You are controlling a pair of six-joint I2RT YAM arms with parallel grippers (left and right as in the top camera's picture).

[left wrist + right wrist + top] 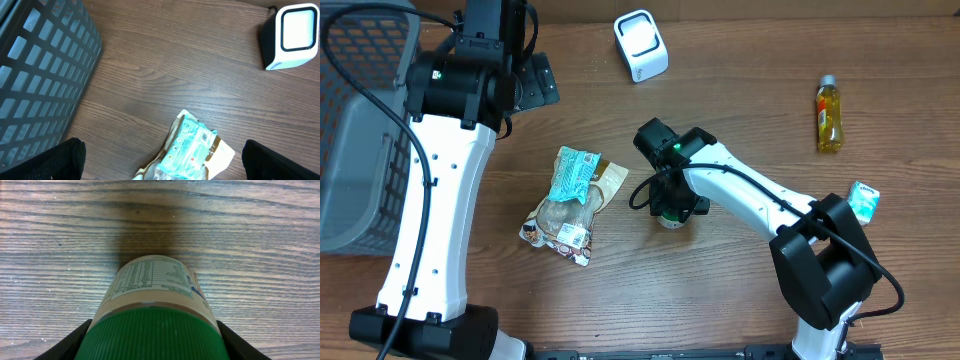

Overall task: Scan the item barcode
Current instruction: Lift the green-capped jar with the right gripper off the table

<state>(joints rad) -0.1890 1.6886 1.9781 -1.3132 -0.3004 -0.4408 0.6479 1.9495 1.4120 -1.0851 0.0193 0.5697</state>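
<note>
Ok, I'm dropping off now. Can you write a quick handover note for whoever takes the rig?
Left gripper: open, empty, at the far side beside the grey mesh basket.
Right gripper: appears closed around the green-lidded labelled jar, mid-table.
White box-shaped scanner: at the far edge, well apart from the jar.
Done: jar gripped, it seems.
Left: lift it and turn its barcode to the scanner.
</note>
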